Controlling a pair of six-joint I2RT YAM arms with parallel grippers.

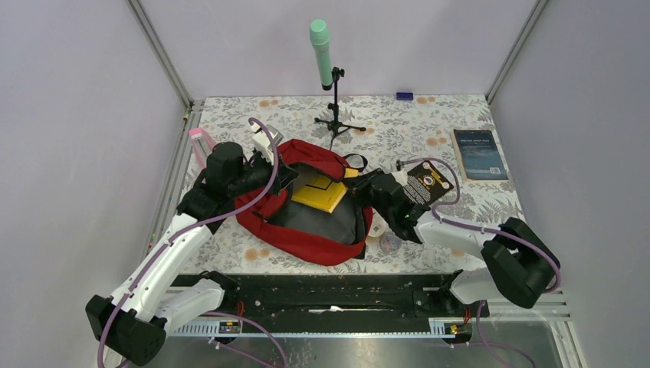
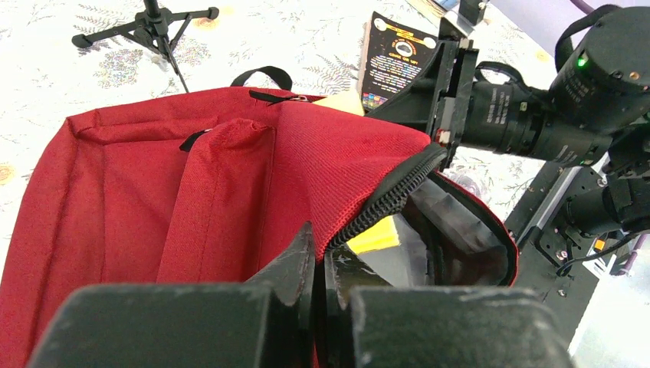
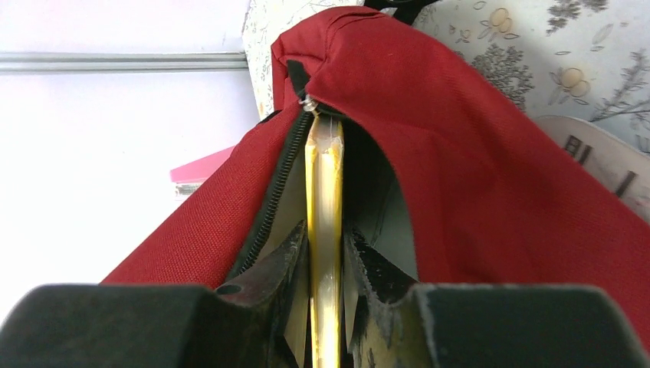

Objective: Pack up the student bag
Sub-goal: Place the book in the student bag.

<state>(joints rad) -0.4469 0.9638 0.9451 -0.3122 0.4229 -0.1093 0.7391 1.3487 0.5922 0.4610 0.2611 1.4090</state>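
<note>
- At the left edge of the floral table (image 1: 460, 218), a pink object (image 1: 201, 141) stands just behind the left arm (what it is cannot be told).
- Just right of it, the left gripper (image 2: 320, 253) is clenched on the zippered rim of the student bag (image 1: 306, 234) and holds the red flap up. In the left wrist view the black zipper runs out from between its fingertips.
- The student bag lies in the middle of the table, between the two grippers. Its mouth is open and faces up, with the dark grey lining showing.
- A yellow book (image 1: 322, 193) sits partly inside that opening, toward the bag's right side.
- Behind the bag stands a black tripod stand (image 1: 336, 115) carrying a green microphone (image 1: 321, 47), upright and apart from the bag.
- The right gripper (image 3: 326, 238) grasps the yellow book. In the right wrist view the book stands on edge between the jaws and reaches in under the zipper's end (the red fabric drapes over it on both sides).
- A small round clear item (image 1: 389, 244) lies on the table just beside the bag's right flank, under the right arm.
- A small blue item (image 1: 404, 96) sits at the far edge of the table.
- A black printed card (image 1: 426, 182) shows just beyond the right wrist.
- Far to the right, a dark blue book (image 1: 480, 153) lies flat, well apart from the bag.
</note>
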